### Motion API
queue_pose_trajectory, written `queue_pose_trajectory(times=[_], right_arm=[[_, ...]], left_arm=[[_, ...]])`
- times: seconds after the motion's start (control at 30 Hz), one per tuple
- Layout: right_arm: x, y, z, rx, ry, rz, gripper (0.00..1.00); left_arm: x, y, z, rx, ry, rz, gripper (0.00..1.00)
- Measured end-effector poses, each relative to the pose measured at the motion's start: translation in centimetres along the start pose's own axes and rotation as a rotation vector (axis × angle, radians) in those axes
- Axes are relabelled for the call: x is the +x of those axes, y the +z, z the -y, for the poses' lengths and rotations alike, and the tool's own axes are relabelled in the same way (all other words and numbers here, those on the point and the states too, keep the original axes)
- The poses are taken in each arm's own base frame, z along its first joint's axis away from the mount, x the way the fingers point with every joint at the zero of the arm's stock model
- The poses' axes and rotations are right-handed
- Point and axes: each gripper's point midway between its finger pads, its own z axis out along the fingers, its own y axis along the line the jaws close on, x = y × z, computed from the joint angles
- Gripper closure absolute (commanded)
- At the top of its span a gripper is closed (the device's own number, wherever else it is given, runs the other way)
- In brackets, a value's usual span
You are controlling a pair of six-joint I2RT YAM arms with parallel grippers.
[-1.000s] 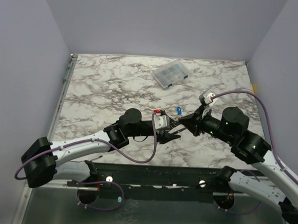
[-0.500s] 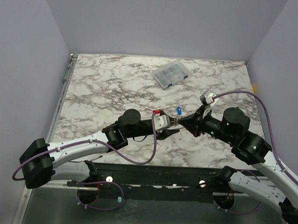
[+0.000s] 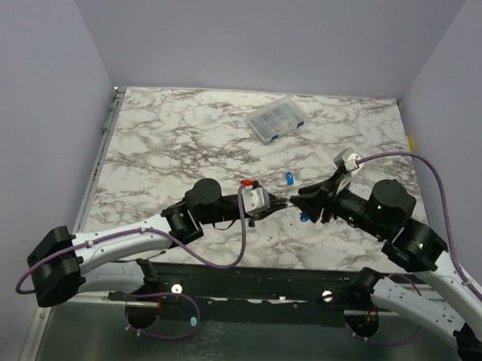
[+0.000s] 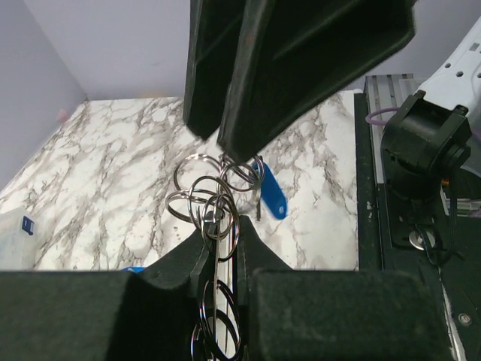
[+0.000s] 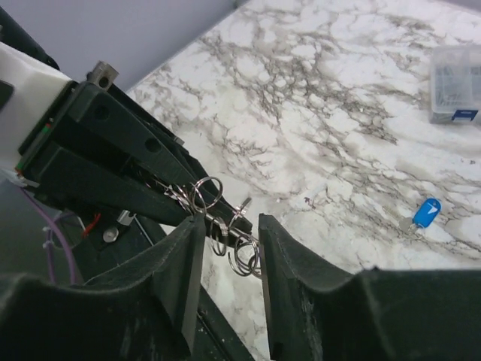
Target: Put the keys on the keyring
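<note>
The keyring (image 4: 214, 199), a cluster of linked thin silvery rings, is held up off the marbled worktop (image 3: 170, 144). It sits well apart from the clear compartment box (image 3: 275, 119), on that box's near side, where the two arms meet.

The left gripper (image 4: 222, 235) is closed tight on the cluster, with the rings pinched in the narrow slot between its fingers. The right gripper (image 5: 229, 223) faces it from the other side. Its fingers stand apart with the outer rings in the gap between them.

One blue-headed key (image 3: 289, 179) lies on the worktop near side of the box, just short of the grippers. A second blue-headed key (image 4: 272, 199) shows farther from the box, under the right gripper. It hangs from a ring.
</note>
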Motion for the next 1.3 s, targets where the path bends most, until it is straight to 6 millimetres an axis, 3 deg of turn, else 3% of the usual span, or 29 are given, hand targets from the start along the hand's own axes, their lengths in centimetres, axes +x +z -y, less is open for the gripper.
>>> queue_pose_trajectory(times=[0.2, 0.33, 0.6, 0.73, 1.3], right_arm=[[-2.5, -3.3, -0.4, -0.001, -0.032, 0.128, 0.47], [-3.5, -4.8, -2.3, -0.102, -0.096, 0.182, 0.48], [0.3, -1.3, -4.1, -0.279, -0.199, -0.004, 0.71], [1.0, -1.0, -4.6, -0.327, -0.224, -0.033, 0.79], [2.2, -1.1, -5.6, -0.401, -0.223, -0.061, 0.82]], left_arm=[[0.1, -0.1, 0.2, 0.012, 0.003, 0.002, 1.0], [-0.1, -0.1, 1.2, 0.068, 0.01, 0.015, 1.0], [-0.3, -0.5, 4.2, 0.24, 0.022, 0.042, 1.0], [0.1, -0.7, 4.8, 0.271, 0.026, 0.039, 1.0], [0.1, -1.1, 4.8, 0.265, 0.048, 0.039, 1.0]])
